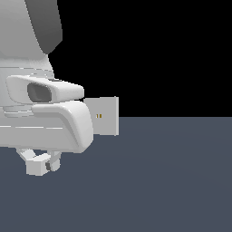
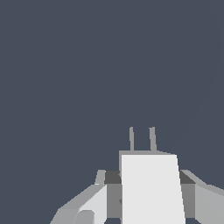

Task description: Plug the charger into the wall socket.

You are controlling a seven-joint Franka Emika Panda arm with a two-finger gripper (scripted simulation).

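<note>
**Charger in grip, socket still waiting**

A Franka Panda arm's gripper [image 2: 148,192] pinches the charger [image 2: 151,188] between its two fingers, one dark pad pressed to each side of the block, as the wrist view shows. Judging by that, the pick-up is done; approach, alignment and insertion are left. The wall socket [image 1: 105,116] stands upright on the dark floor [image 1: 172,181] in the exterior view, partly hidden behind the arm's bulky white link [image 1: 50,122], w/ nothing plugged into its two tiny gold slots [image 1: 99,116].

The charger is a small, plain off-white rectangular block, flat-faced, w/ two thin grey prongs [image 2: 142,139] sticking out of its far end, side by side and roughly parallel. In the wrist view the prongs point out over bare floor; no socket shows ahead of them, so the plug seems not yet lined up w/ its target. In the exterior view the held block appears low at that view's left, under the arm [image 1: 37,167], well apart from the plate, though detail there is too small to be sure. The socket plate reads as thin, square and off-white, its face turned toward the exterior view's left.
</note>
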